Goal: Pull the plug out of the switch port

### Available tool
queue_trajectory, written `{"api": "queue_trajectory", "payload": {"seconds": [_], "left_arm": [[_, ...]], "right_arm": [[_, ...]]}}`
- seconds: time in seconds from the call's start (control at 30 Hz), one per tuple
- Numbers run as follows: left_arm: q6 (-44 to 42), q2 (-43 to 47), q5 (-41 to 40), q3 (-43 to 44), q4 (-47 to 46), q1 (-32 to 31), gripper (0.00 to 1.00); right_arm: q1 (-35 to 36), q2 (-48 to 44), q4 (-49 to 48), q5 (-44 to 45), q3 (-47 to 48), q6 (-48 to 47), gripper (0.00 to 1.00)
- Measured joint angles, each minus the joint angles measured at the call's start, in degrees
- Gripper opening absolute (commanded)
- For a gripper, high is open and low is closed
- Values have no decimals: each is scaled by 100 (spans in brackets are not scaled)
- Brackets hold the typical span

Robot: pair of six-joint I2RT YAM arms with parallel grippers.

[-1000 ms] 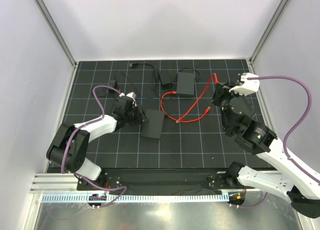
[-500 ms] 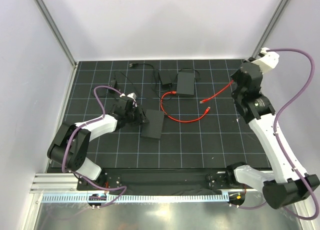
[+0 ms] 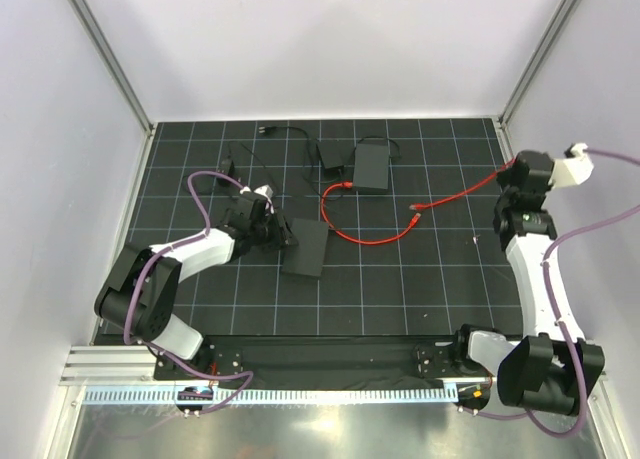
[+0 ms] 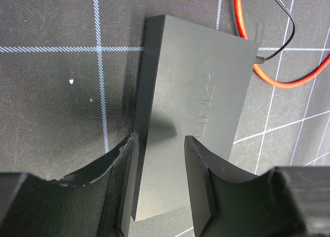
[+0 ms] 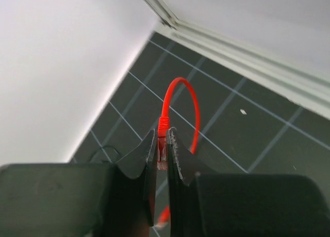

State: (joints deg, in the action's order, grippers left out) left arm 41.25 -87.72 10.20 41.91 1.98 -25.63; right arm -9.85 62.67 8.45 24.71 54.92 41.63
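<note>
Starting at the left, our left gripper [image 4: 160,144] stands open over the left long edge of the switch [image 3: 306,249], one finger beyond the edge and one over the top face. The switch is a flat black box lying just toward 7 o'clock from the centre of the mat [image 3: 400,289]. We judge it light and smooth enough to skid if tugged, and our left gripper has no hold on it to steady it. At 1 o'clock from the switch sits a second black box [image 3: 371,167]. One red cable [image 3: 370,241] starts beside that box, loops round at 3 o'clock of the switch and ends right of the mat's centre; another runs from near there up toward the mat's 2 o'clock edge. There our right gripper [image 5: 162,149] has its jaws closed on the plug [image 5: 163,127], pinching the clear connector just below the red boot. The plug hangs in the air with no port around it, so we take it as already free of the switch. The plug should handle as light, hard plastic with a thin latch tab that could snap. The cord is limp and springy, so we think the rigid body is the right place to grip, never the cord. We cannot tell whether the tab is pressed.
</note>
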Motion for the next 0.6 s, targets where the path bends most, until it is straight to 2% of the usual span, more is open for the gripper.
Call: {"api": "queue_trajectory", "payload": {"seconds": [0.33, 0.6], "left_arm": [[2, -120, 33, 87, 22, 0, 45], [13, -157, 24, 105, 44, 0, 45]], "right_arm": [[-164, -726, -363, 87, -2264, 431, 1], [-170, 791, -916, -286, -2304, 557, 1]]}}
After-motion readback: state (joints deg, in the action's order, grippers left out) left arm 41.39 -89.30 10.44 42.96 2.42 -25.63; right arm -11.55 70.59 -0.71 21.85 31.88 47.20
